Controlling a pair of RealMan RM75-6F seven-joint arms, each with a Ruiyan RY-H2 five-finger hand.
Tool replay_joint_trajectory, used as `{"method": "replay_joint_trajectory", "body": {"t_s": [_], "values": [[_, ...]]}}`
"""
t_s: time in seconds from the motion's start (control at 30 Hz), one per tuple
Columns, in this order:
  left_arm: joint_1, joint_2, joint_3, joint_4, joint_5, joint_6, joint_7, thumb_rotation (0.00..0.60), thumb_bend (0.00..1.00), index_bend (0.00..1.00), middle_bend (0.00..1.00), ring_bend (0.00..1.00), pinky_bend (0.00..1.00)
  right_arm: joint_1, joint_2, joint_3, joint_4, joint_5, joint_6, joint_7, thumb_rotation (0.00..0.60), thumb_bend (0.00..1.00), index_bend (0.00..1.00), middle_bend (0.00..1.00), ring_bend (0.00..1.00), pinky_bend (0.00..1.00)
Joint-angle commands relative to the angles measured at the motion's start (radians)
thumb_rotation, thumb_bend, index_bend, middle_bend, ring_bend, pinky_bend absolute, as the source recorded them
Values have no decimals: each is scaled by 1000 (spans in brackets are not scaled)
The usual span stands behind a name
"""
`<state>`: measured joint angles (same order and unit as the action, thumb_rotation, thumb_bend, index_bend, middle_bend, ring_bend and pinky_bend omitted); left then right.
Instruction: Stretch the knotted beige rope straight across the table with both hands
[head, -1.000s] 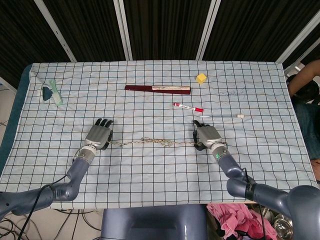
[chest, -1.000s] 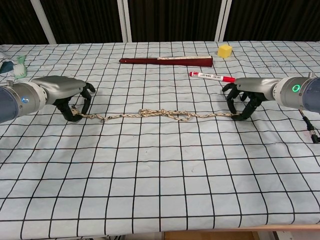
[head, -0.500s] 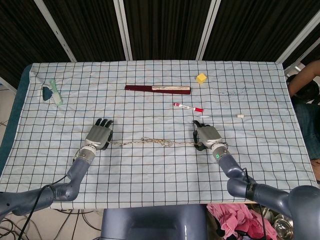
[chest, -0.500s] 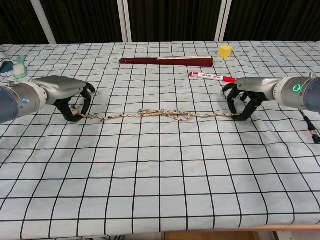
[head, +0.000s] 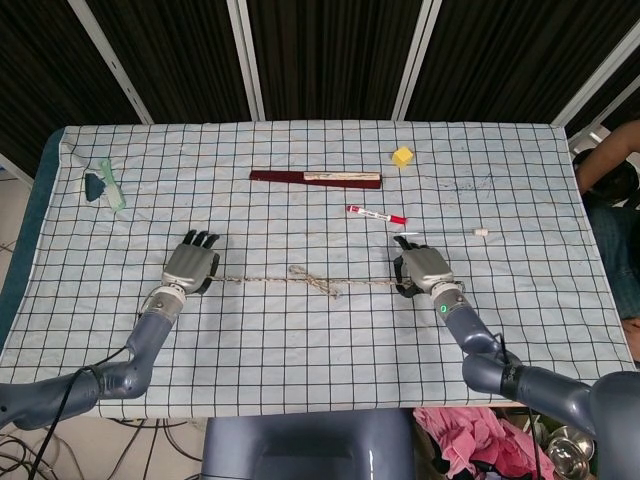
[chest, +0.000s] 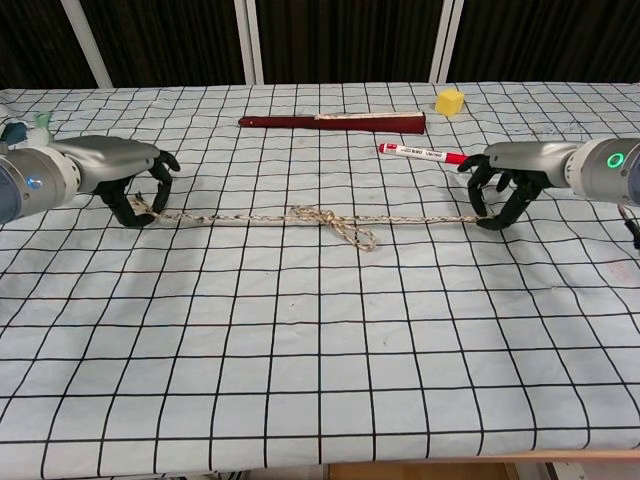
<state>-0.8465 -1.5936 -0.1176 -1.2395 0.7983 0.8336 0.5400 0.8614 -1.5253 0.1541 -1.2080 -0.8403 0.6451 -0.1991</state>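
Now, left hand (chest: 120, 180): we have it at the left middle of the chest view, fingers curled down over one end of the rope (chest: 300, 216), gripping it against the cloth.
Right hand (chest: 510, 175): at the right middle of the same view, fingers hooked over the other end, grasping it just below the red marker (chest: 423, 153).
Rope position: it runs between our two hands across the middle of the checked tablecloth (head: 300, 330); both outer spans look close to straight.
Knot (chest: 335, 222): near the midpoint, with a loose loop drooping toward the lower edge of the frame, so we judge the line not fully taut.
Handling: we judge the rope light, soft and limp, with a rough twisted surface that should resist sliding through the fingers; it will not hold a line unless tension is kept on it.
Where to hold: at the two ends, where we already have it; a grip nearer the knot would leave slack outside the hands.
Risk: pulling may tighten the knot instead of flattening the loop, or drag an end out of a hand.
Bystanders: dark red folded fan (head: 315, 177) and yellow block (head: 402, 156) in the upper centre of the head view; a teal item (head: 100, 183) at upper left, all well apart from the rope.
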Motion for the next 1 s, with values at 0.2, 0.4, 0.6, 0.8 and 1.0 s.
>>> {"method": "replay_joint_trajectory", "body": {"t_s": [0.2, 0.4, 0.6, 0.8, 1.0], "values": [[13, 54, -14, -36, 6, 20, -20, 600, 457, 617, 104, 0, 17, -37, 93, 21, -73, -20, 29, 51, 600, 478, 725, 0, 123, 178], [26, 88, -14, -38, -3, 27, -25, 600, 460, 623, 108, 0, 17, -68, 170, 23, -120, -42, 42, 82, 600, 480, 725, 0, 123, 178], [38, 115, -9, -35, -1, 34, -29, 600, 461, 631, 111, 0, 17, -91, 220, 13, -125, -50, 37, 102, 600, 480, 727, 0, 123, 178], [53, 143, -6, -22, -4, 39, -36, 600, 461, 631, 111, 0, 17, -113, 254, 3, -101, -49, 25, 123, 600, 480, 727, 0, 123, 178], [69, 166, 5, 1, 3, 30, -47, 600, 461, 631, 111, 0, 17, -135, 275, -6, -51, -55, 7, 152, 600, 481, 728, 0, 123, 178]]}}
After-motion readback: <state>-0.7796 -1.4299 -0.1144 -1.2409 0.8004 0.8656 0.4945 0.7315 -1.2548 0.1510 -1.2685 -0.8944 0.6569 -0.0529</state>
